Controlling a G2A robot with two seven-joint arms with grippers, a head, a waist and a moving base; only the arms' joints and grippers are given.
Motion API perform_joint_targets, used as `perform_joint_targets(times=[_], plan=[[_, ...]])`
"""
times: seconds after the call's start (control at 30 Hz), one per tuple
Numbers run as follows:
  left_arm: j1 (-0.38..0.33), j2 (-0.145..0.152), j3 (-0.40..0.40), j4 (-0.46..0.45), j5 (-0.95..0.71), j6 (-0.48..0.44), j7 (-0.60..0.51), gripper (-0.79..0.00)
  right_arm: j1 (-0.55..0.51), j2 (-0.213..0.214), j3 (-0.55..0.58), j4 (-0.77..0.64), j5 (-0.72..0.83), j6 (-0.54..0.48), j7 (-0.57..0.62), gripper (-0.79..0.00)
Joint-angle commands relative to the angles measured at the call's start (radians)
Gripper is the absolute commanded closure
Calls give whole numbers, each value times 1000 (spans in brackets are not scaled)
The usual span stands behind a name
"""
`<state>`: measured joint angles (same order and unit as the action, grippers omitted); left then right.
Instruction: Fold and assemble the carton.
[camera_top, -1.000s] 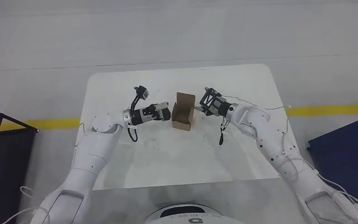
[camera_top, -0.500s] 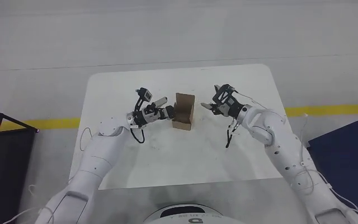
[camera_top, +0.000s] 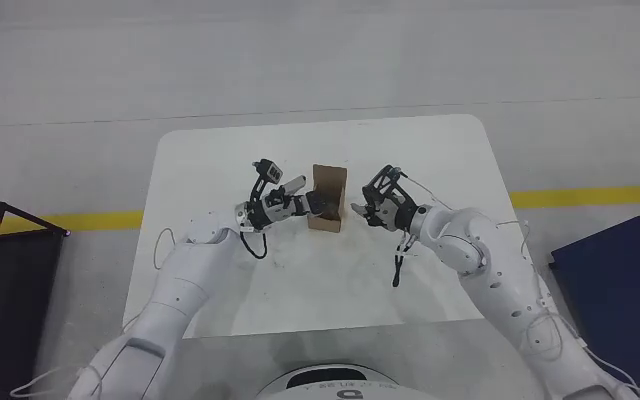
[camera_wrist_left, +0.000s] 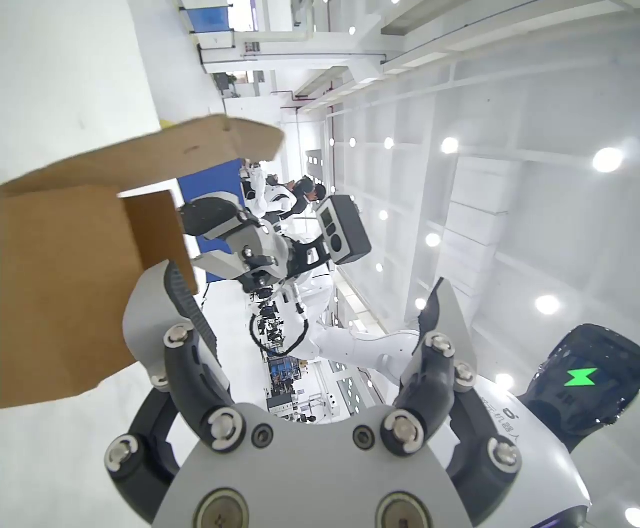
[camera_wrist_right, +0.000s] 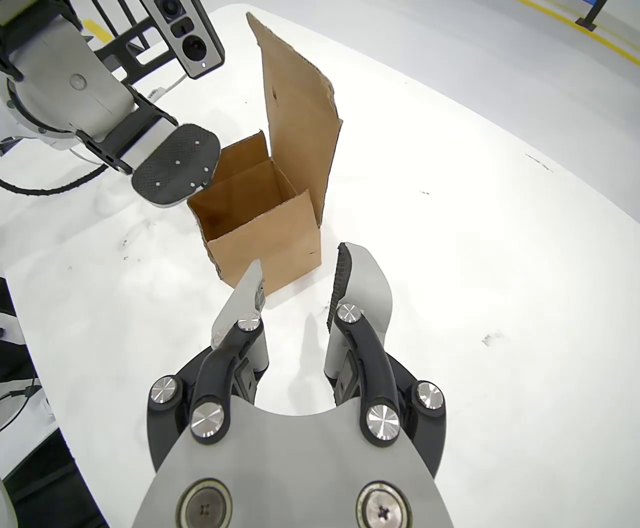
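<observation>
At the middle of the white table stands the small brown carton, open-topped with one tall flap upright — light, thin card, likely to crease or slide, best taken by its wall edges — with the left gripper spread wide at one wall and the right gripper part-open just beside the opposite one.

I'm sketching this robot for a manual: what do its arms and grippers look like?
The left arm and right arm have smooth white shells, with a thin black cable by each wrist. The left gripper and right gripper each have a grey base plate, black links with bright screws, and two curved grey jaws with black textured pads.
</observation>
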<state>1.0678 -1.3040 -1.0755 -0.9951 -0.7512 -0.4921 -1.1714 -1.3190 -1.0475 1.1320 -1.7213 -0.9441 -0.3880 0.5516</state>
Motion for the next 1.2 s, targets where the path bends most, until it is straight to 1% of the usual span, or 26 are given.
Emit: perform_joint_targets(times=[0.0,0.1,0.3,0.43,0.57,0.77,0.93,1.17], plan=[[1,1,-14,-5,-28,-15,-5,-785,0,-1,3,-1,6,8,1,-379],[9,9,-53,-7,-48,-31,-12,-785,5,-4,-4,3,19,20,3,-382],[47,43,-155,4,1,-45,-1,-785,32,-17,-45,41,68,32,8,-369],[66,56,-185,0,48,-30,18,-785,54,-26,-60,78,135,36,-5,-363],[73,57,-168,-5,91,-1,23,-785,79,-34,-74,104,166,43,-3,-366],[64,46,-116,1,107,22,26,-785,111,-44,-108,132,157,61,22,-363],[50,36,-84,22,103,19,25,-785,144,-53,-147,144,117,66,59,-388],[40,25,-57,38,71,8,11,-785,180,-62,-182,142,61,98,120,-391]])
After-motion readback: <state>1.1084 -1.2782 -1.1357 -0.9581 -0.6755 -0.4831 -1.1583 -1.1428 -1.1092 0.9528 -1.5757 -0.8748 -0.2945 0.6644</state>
